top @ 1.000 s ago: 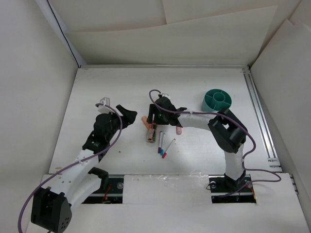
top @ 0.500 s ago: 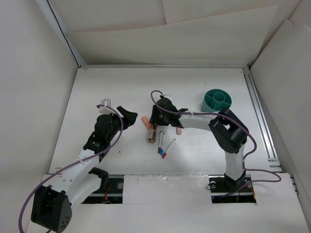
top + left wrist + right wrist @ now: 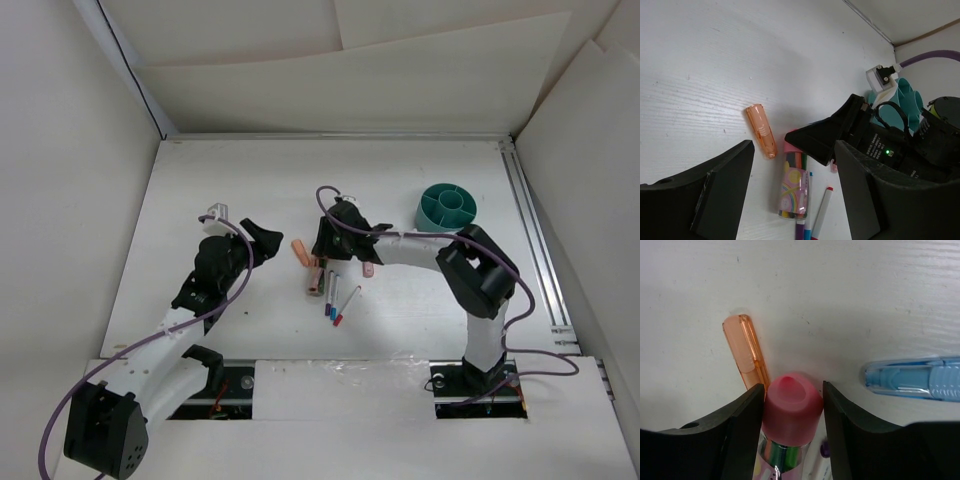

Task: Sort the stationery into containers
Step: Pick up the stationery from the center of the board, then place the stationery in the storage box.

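Observation:
My right gripper (image 3: 323, 257) reaches down over the pile of stationery in the middle of the table. In the right wrist view its jaws (image 3: 792, 388) press both sides of the pink cap (image 3: 791, 401) of a clear tube with a rainbow label (image 3: 794, 187), which lies on the table. An orange marker (image 3: 745, 352) lies just left of the cap and a light blue marker (image 3: 915, 380) lies to its right. Three thin white pens (image 3: 336, 299) lie beside the tube. A pink marker (image 3: 368, 267) lies under the right forearm. My left gripper (image 3: 262, 240) hovers open and empty to the left.
The round teal container (image 3: 447, 205) with inner dividers stands at the back right, beyond the right arm. A metal rail (image 3: 530, 240) runs along the table's right edge. White walls close in the table on three sides.
The right gripper's jaws have narrowed onto the pink cap and the wrist has shifted slightly right. The left arm has not moved.

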You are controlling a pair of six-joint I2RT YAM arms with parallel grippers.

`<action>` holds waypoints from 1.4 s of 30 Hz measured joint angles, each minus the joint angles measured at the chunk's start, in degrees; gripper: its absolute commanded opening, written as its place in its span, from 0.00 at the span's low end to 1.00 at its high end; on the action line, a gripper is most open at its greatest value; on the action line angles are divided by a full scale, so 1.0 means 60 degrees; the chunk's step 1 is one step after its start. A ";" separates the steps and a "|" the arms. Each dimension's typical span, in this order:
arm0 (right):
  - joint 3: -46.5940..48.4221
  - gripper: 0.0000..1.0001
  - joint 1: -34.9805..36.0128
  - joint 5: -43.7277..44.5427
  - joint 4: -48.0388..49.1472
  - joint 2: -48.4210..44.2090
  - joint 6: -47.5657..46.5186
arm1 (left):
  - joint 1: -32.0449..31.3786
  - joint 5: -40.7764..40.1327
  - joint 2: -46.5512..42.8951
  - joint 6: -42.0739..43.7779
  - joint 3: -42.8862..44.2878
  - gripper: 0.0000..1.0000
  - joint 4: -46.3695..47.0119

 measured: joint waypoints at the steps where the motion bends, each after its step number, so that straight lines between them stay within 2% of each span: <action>1: -0.0087 0.24 0.0000 0.0000 -0.0040 -0.0106 0.0000 | 0.0000 -0.0004 0.0000 -0.0007 0.0000 0.62 0.0000; 13: -0.0328 0.23 -0.0062 -0.0029 -0.0248 -0.1810 -0.0284 | 0.0000 0.0000 0.0000 -0.0040 0.0000 0.62 0.0055; 25: -0.0331 0.19 -0.0350 -0.0029 -0.0350 -0.2058 -0.0543 | 0.0000 0.0011 0.0157 -0.0044 -0.0080 0.62 0.0259; 32: -0.0339 0.19 -0.0484 -0.0040 -0.0973 -0.2630 -0.0856 | 0.0000 0.0015 0.0208 -0.0044 -0.0117 0.62 0.0295; 38: -0.0022 0.19 -0.1519 0.0018 -0.1526 -0.3646 -0.1231 | 0.0000 0.0047 0.0568 -0.0047 -0.0120 0.61 0.0386; 42: 0.0131 0.19 -0.2965 0.0080 -0.1763 -0.4408 -0.1446 | 0.0000 0.0076 0.1075 -0.0073 -0.0120 0.48 0.0623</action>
